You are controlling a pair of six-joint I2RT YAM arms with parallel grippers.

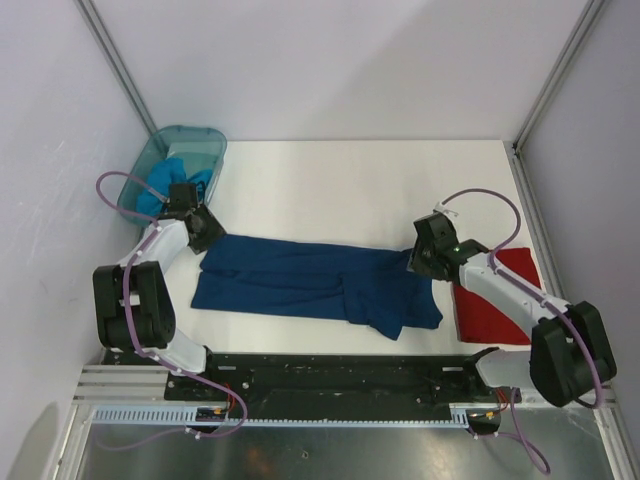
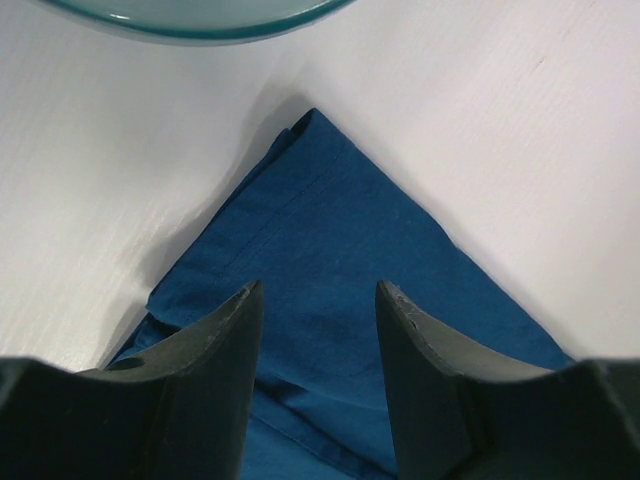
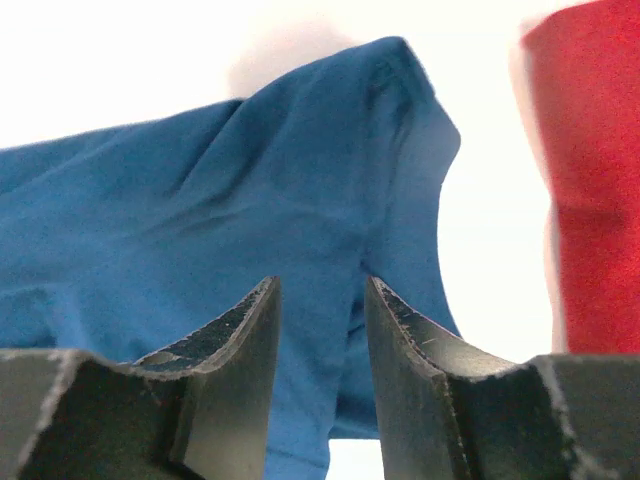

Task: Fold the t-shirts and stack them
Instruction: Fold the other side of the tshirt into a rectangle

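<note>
You're holding the left pincer (image 2: 320,290) released over the navy t-shirt (image 1: 310,280). Its corner is lying just ahead of the fingertips, the teal tub (image 2: 190,20) is sitting beyond that, and the turquoise t-shirt (image 1: 170,180) is bunching inside it. Your right pincer (image 3: 320,285) is standing released too, jaws apart and nothing pinched, with the navy shirt's other end lying under and ahead of it. The red t-shirt (image 3: 590,200) is lying folded on the surface (image 1: 350,190) just to that pincer's right, not touching the navy one.
</note>
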